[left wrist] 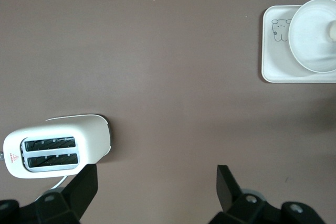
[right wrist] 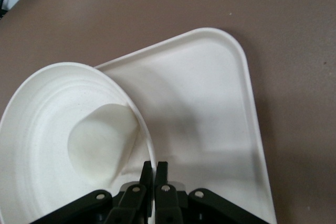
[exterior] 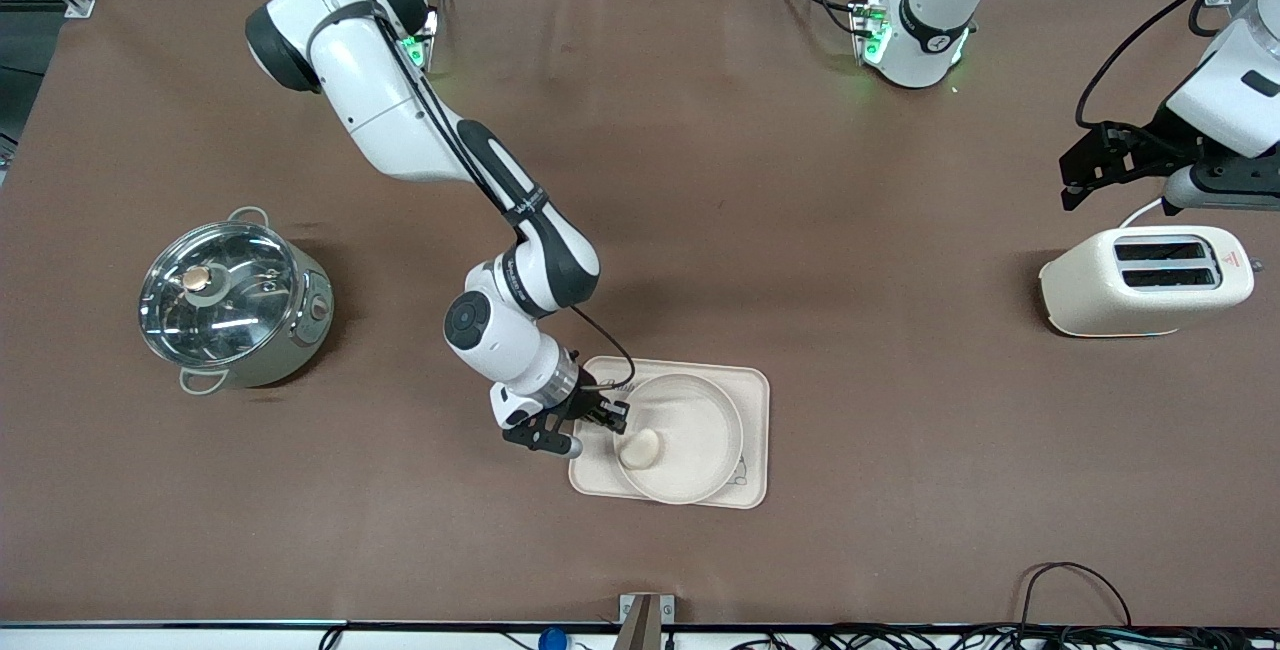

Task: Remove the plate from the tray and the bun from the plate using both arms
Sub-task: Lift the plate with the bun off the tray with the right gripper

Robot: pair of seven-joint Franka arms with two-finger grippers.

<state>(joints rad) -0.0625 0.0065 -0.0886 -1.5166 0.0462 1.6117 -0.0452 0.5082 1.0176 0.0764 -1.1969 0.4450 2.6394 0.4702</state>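
The round cream-white plate (exterior: 700,430) (right wrist: 37,129) (left wrist: 315,40) is held just above the rectangular cream tray (exterior: 755,430) (right wrist: 210,108) (left wrist: 275,61). The pale bun (exterior: 640,448) (right wrist: 100,140) lies inside the plate, close to its rim on the side toward the right arm's end. My right gripper (exterior: 612,420) (right wrist: 155,169) is shut on the plate's rim, one finger inside the rim and one outside. My left gripper (exterior: 1085,170) (left wrist: 157,182) hangs open and empty above the table by the toaster, where the left arm waits.
A cream toaster (exterior: 1150,280) (left wrist: 55,148) stands at the left arm's end of the table. A steel pot with a glass lid (exterior: 225,305) stands at the right arm's end. Cables (exterior: 1070,580) lie along the table edge nearest the front camera.
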